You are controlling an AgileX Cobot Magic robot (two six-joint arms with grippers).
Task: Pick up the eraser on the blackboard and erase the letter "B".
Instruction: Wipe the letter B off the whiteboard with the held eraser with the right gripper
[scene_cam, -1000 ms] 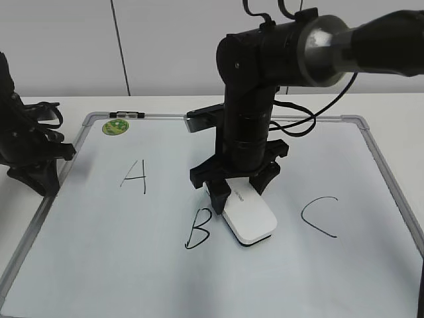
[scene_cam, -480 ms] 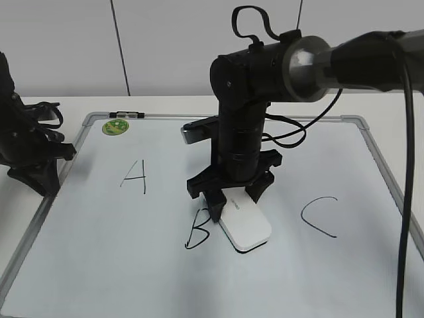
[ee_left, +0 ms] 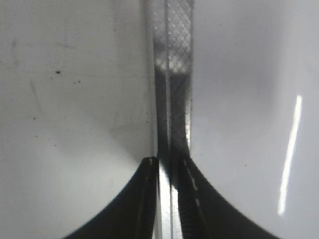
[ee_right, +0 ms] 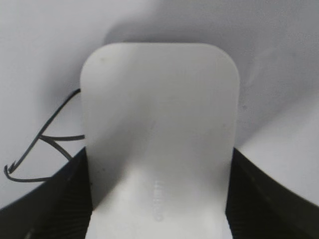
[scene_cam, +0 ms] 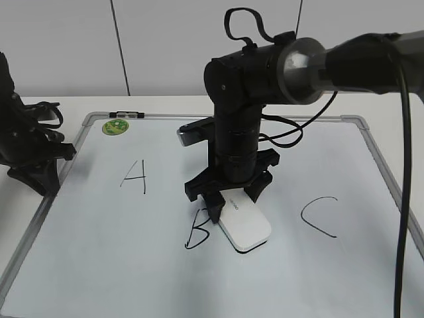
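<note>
The white eraser lies flat on the whiteboard, just right of the black letter "B". My right gripper points straight down and is shut on the eraser's far end. In the right wrist view the eraser fills the space between the two black fingers, and strokes of the "B" show at its left edge. My left gripper rests at the board's left edge; its jaws are nearly together and hold nothing, over the grey frame.
A black "A" is written left of the "B" and a black "C" right of the eraser. A round green sticker sits at the board's far left corner. The right arm's cable hangs down at the board's right side.
My right gripper has lowered the eraser onto the board, a little to the left, up against the "B". The left arm has not moved.
</note>
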